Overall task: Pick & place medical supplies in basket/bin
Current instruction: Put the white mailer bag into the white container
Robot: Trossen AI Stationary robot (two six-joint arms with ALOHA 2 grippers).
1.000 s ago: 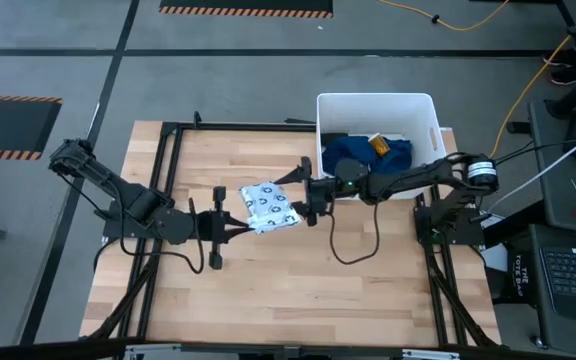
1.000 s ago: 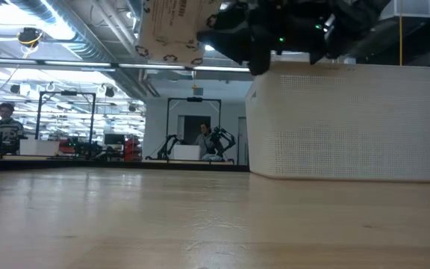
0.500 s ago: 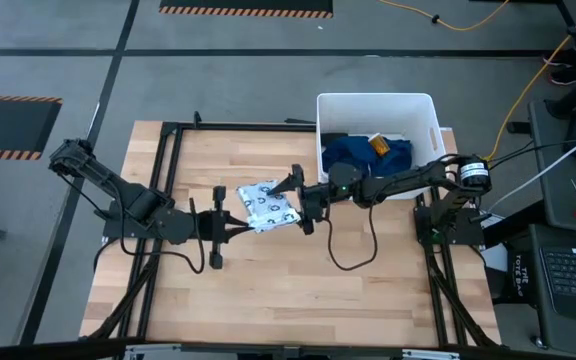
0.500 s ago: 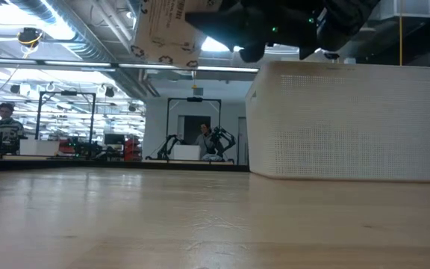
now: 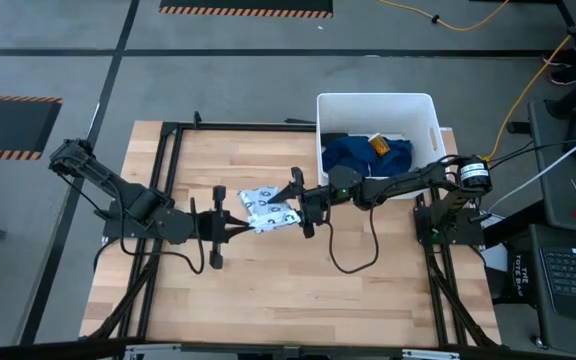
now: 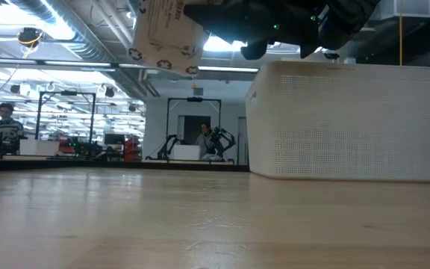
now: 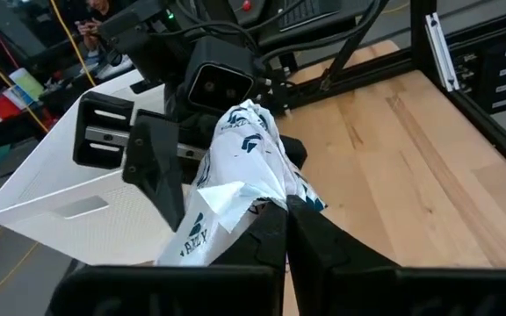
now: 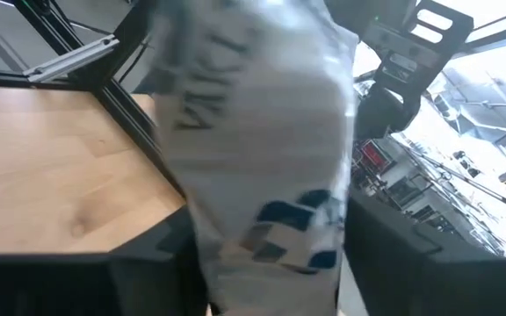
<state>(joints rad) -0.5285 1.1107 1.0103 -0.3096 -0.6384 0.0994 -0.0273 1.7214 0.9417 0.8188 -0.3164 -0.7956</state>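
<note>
The small white packet with dark printed marks (image 5: 268,205) is up in the air over the middle of the table; the low view shows it high above the tabletop (image 6: 166,33). My left gripper (image 5: 246,222) is shut on its left end. My right gripper (image 5: 299,204) is open, with one finger on either side of the packet's right end; I cannot tell whether they touch it. The packet fills the right wrist view (image 8: 271,158). The white tub (image 5: 428,110) stands at the table's far right and holds the dark-blue cloth (image 5: 363,155) with a small orange item (image 5: 380,145) on it. The black cylinder is out of view. My left gripper pinches the packet's crumpled left end (image 7: 251,204) between its two fingers. The fingers come level from the table's left. The packet is lifted clear of the table and sticks out past the fingertips toward the right arm.
The tub's wall (image 6: 349,123) rises at the right of the low view. Black frame rails (image 5: 168,135) run along the table's left and far sides. A black cable (image 5: 353,255) hangs in a loop below the right arm. Bare wood (image 5: 268,300) lies toward the near edge.
My right gripper has moved toward the table's left, and its open fingers now stand around the packet's right end. The packet has stayed aloft in my left gripper, tipping slightly.
</note>
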